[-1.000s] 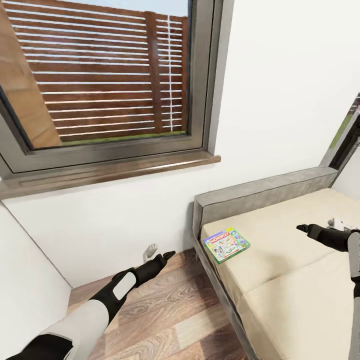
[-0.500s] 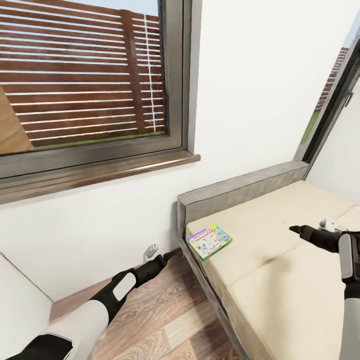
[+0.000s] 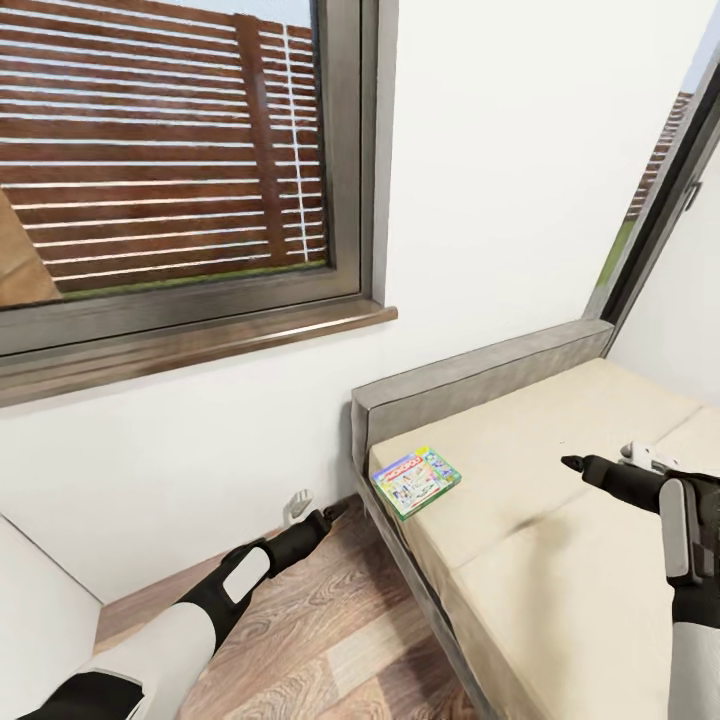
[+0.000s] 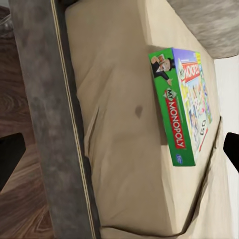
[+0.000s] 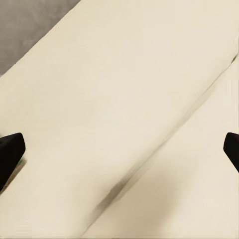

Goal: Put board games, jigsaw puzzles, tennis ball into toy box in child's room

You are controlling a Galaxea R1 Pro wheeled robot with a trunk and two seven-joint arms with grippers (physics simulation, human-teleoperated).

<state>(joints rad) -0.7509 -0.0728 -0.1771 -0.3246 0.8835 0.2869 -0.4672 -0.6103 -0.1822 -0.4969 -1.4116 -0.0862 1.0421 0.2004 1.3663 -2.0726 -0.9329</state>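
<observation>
A white-walled room with a wood-plank floor (image 3: 330,630) and a grey-framed window (image 3: 200,170) above a dark wooden sill. The bed (image 3: 560,520) runs along the right, its grey headboard (image 3: 480,375) against the far wall and its grey side rail edging the open floor on the left. One board game (image 3: 416,481), a flat green-edged box printed "MONOPOLY", lies flat on the beige mattress in the far left corner, just beside the rail. The left end effector (image 3: 318,520) hangs over the floor, fingers apart, empty. The right end effector (image 3: 600,468) hovers over the mattress, well right of the box, fingers apart, empty.
</observation>
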